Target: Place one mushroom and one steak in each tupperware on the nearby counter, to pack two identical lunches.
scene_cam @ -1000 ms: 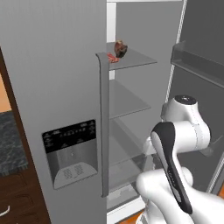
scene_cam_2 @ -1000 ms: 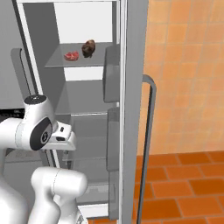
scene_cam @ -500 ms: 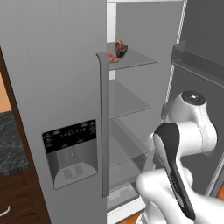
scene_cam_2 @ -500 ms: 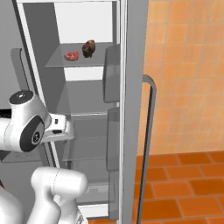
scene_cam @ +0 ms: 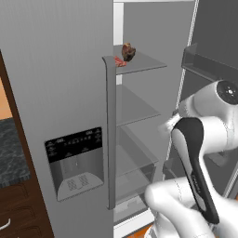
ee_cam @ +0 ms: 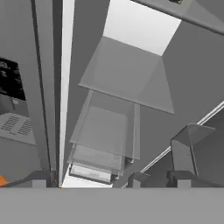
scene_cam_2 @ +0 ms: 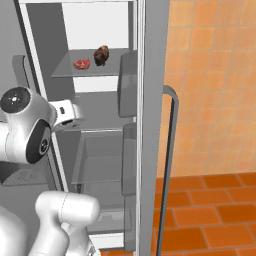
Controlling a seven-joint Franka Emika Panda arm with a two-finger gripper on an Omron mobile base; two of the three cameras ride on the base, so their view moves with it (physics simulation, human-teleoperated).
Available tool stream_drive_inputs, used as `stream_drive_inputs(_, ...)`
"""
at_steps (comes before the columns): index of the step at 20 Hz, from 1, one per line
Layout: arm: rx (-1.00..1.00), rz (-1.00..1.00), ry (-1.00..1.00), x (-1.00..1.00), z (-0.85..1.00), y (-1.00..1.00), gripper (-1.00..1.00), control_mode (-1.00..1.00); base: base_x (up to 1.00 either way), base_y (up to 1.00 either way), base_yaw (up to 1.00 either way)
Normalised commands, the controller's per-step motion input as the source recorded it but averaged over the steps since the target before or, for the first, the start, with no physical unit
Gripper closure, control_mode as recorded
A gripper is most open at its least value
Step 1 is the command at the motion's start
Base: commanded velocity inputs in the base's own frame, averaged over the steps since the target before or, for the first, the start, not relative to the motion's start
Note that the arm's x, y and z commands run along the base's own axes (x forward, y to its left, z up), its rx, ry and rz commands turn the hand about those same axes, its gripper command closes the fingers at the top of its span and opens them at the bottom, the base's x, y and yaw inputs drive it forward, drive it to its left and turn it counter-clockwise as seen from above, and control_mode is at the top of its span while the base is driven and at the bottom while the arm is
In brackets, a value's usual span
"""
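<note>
A brown mushroom [scene_cam: 128,51] [scene_cam_2: 101,55] and a flat red steak [scene_cam: 120,61] [scene_cam_2: 82,63] lie side by side on the top shelf of the open fridge. My gripper [ee_cam: 109,180] is open with nothing between its fingers. It looks down into the fridge at the middle glass shelf and the clear drawers. My white hand [scene_cam_2: 67,111] hovers at the fridge opening, about one shelf below the food and to its left. A strip of the dark marbled counter [scene_cam: 11,148] shows at far left. The tupperware is out of view.
The closed left fridge door [scene_cam: 60,93] with its dispenser panel [scene_cam: 76,160] and long handle [scene_cam: 110,135] stands beside the opening. The open right door [scene_cam_2: 150,125] has bins and a curved handle [scene_cam_2: 170,165]. Glass shelves [scene_cam: 135,109] sit below the food.
My arm has lifted: the hand rose from the lower shelf level to about the middle shelf, closer under the food. The gripper stayed open. Mushroom and steak have not moved.
</note>
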Motion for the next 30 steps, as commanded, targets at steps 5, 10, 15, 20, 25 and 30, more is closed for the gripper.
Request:
stream_drive_inputs(5,0.13,0.0,0.09,0.91,0.96,0.03,-1.0,-1.0,0.0,0.0,0.0)
stream_drive_inputs(10,0.25,-0.06,0.21,1.0,0.37,0.0,-1.0,-1.0,0.0,0.0,0.0)
stream_drive_inputs(15,0.06,-0.1,0.11,0.53,0.29,0.0,-1.0,-1.0,0.0,0.0,0.0)
stream_drive_inputs(20,0.0,-0.02,-0.06,0.47,0.31,0.13,-1.0,-1.0,0.0,0.0,0.0)
stream_drive_inputs(25,0.02,0.0,-0.42,0.15,-0.09,0.01,-1.0,-1.0,0.0,0.0,0.0)
stream_drive_inputs(30,0.1,-0.04,-0.15,0.61,0.06,0.16,-1.0,-1.0,0.0,0.0,0.0)
